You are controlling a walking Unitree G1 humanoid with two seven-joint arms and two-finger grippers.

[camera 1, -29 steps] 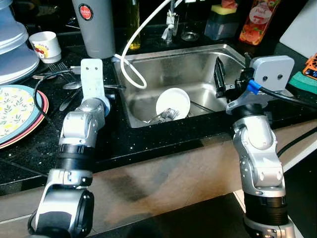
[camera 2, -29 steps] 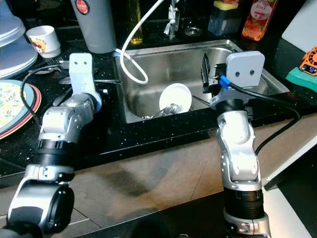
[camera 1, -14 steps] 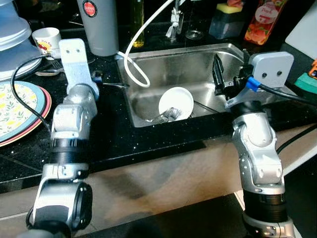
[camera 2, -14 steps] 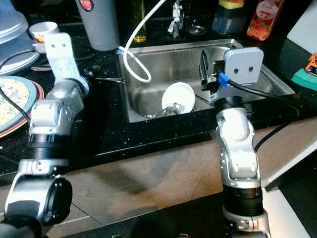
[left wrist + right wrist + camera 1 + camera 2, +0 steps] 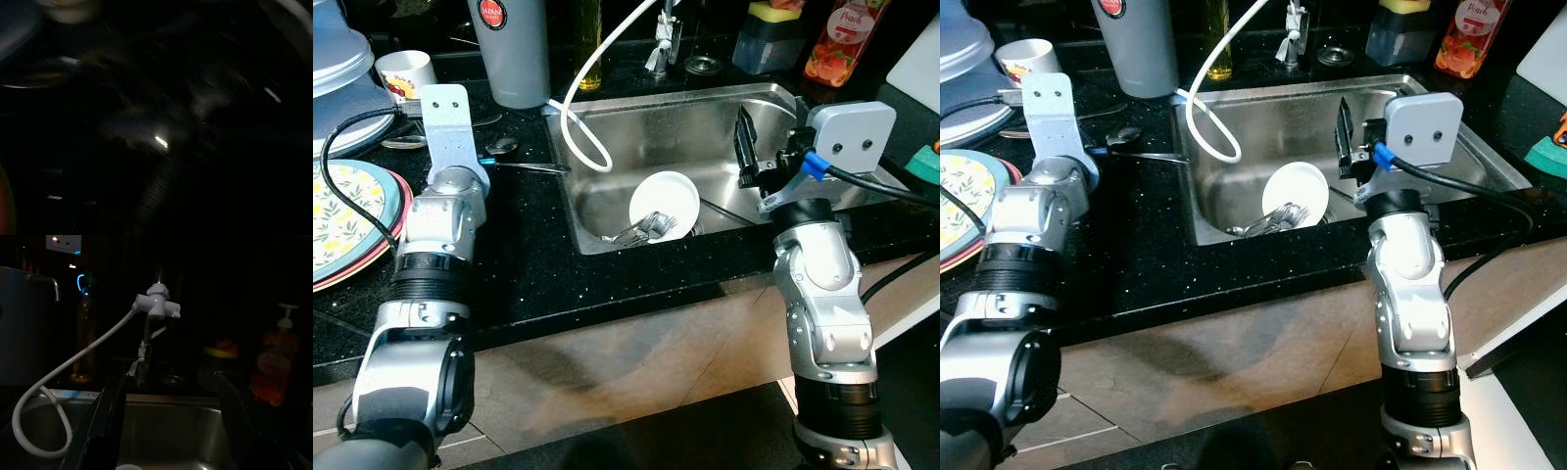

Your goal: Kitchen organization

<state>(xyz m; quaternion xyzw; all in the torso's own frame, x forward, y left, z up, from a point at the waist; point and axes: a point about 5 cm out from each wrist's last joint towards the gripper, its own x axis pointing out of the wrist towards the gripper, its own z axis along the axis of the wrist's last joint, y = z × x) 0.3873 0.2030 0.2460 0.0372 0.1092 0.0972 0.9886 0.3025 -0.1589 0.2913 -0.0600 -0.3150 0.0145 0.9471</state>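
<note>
A steel sink (image 5: pixel 705 96) is set in the black counter. In it a white bowl (image 5: pixel 664 196) lies on its side with several pieces of cutlery (image 5: pixel 646 230) at its mouth. My right gripper (image 5: pixel 744 147) hangs open over the right part of the sink, and its two fingers (image 5: pixel 110 416) stand wide apart with nothing between them. My left arm's grey wrist mount (image 5: pixel 445 117) is raised over the counter left of the sink, near a dark spoon (image 5: pixel 499 147), and it hides the gripper. The left wrist view is dark and blurred.
A white hose (image 5: pixel 578 108) loops from the tap into the sink. Floral plates (image 5: pixel 342 220) lie at the far left, with a mug (image 5: pixel 406 76) and a grey tumbler (image 5: pixel 507 49) behind. A red bottle (image 5: pixel 837 39) and sponge holder (image 5: pixel 771 34) stand at the back right.
My left arm has swung left, away from the sink's edge toward the plates. The right arm has stayed over the sink. The camera has shifted slightly.
</note>
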